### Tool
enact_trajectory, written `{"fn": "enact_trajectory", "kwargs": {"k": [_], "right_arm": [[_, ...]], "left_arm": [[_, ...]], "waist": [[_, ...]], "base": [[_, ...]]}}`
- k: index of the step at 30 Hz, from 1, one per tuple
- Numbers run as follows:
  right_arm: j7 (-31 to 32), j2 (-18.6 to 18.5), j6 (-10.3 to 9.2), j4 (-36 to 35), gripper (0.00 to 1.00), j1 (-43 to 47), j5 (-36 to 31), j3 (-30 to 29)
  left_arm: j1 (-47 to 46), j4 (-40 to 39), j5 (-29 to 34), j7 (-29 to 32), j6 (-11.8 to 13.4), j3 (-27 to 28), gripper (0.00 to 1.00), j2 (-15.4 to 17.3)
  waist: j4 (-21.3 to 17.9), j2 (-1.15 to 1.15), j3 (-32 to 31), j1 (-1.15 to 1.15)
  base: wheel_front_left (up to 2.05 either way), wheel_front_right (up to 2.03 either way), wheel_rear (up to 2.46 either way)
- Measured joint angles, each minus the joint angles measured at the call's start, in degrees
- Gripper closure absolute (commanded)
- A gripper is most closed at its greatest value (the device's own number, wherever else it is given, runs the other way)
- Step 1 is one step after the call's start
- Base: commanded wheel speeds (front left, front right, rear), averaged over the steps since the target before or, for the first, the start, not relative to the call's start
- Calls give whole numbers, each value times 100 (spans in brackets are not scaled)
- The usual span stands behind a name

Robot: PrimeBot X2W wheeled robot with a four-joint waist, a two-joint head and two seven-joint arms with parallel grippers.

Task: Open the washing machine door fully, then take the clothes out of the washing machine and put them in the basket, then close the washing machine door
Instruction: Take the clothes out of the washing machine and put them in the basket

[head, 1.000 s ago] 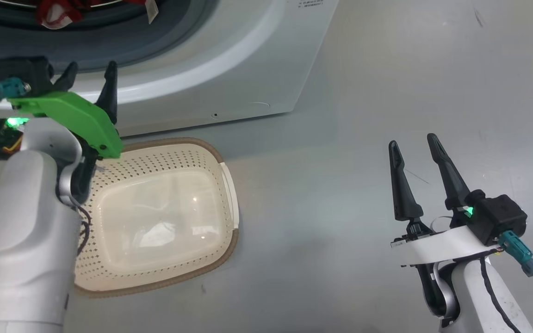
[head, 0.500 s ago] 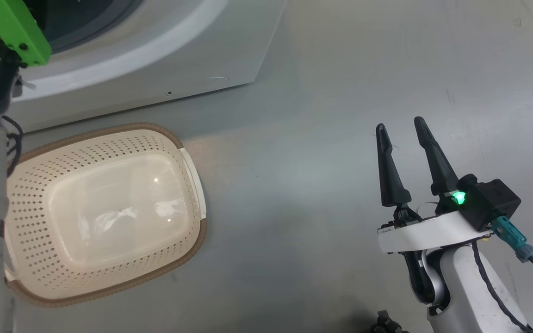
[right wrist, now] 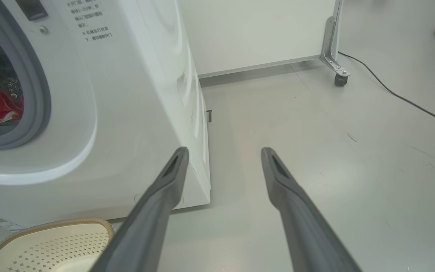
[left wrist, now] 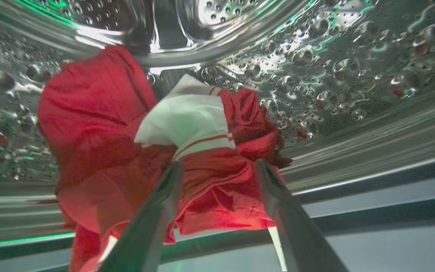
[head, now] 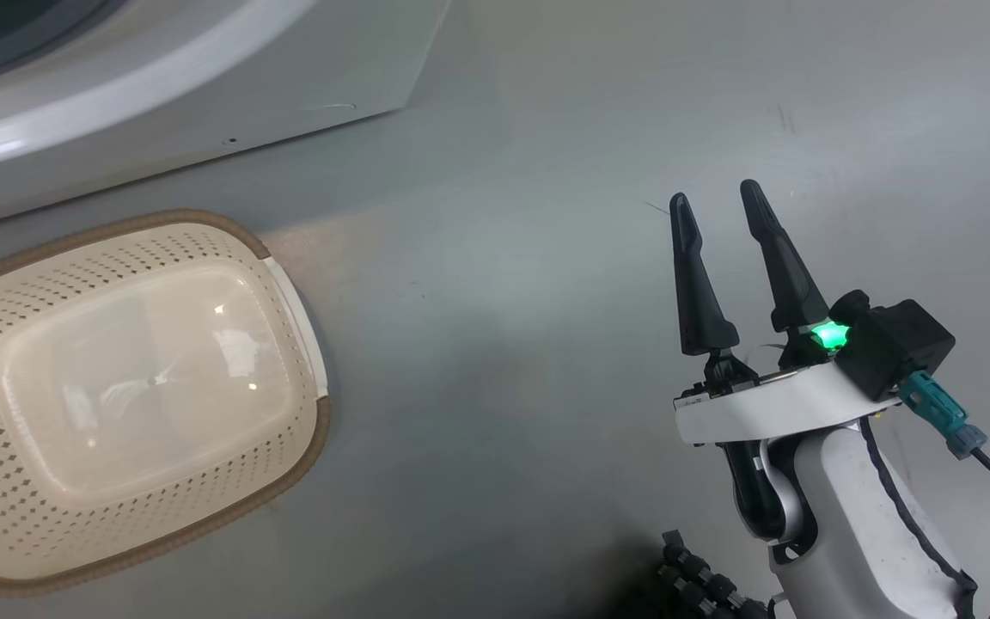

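I'm holding my left claw (left wrist: 219,163) spread apart astride the clothes (left wrist: 96,121) heaped centre-left in the drum (left wrist: 353,75), aiming for a deep bite on the bunched folds, right claw (head: 714,193) hanging open lower right, basket (head: 313,430) sitting empty lower left.

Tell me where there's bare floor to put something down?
The floor is bare between the basket and the right gripper, and to the right of the washing machine. The basket's inside is bare too. Crowded: the drum, where the left gripper is up against the red clothes.
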Motion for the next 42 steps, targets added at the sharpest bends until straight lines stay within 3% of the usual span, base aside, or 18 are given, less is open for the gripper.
{"fn": "enact_trajectory", "kwargs": {"k": [17,18,19,20,21,31,42], "right_arm": [[0,1,-54,67,0,-202,165,187],[0,1,-78,69,0,-225,181,192],[0,1,-88,68,0,-244,183,196],[0,1,-88,68,0,-254,187,197],[0,1,-90,68,0,-259,201,197],[0,1,-97,110,0,-338,157,189],[0,-1,-102,210,0,-347,-94,57]], "left_arm": [[-307,549,-55,824,279,107,0,186],[-317,565,-55,847,279,99,44,189],[-330,576,-55,902,279,90,62,191],[-347,578,-54,929,278,70,96,197],[-363,579,-54,934,278,47,100,203],[-411,571,-40,889,174,-58,100,260],[-340,391,-320,73,5,79,100,2]], "waist": [[-324,0,287,0],[-329,0,289,0],[-333,0,291,0],[-338,0,294,0],[-341,0,297,0],[-343,0,303,0],[-152,0,189,0]], "base": [[0,0,0],[0,0,0],[0,0,0],[0,0,0],[0,0,0],[0,0,0],[0,0,0]]}}
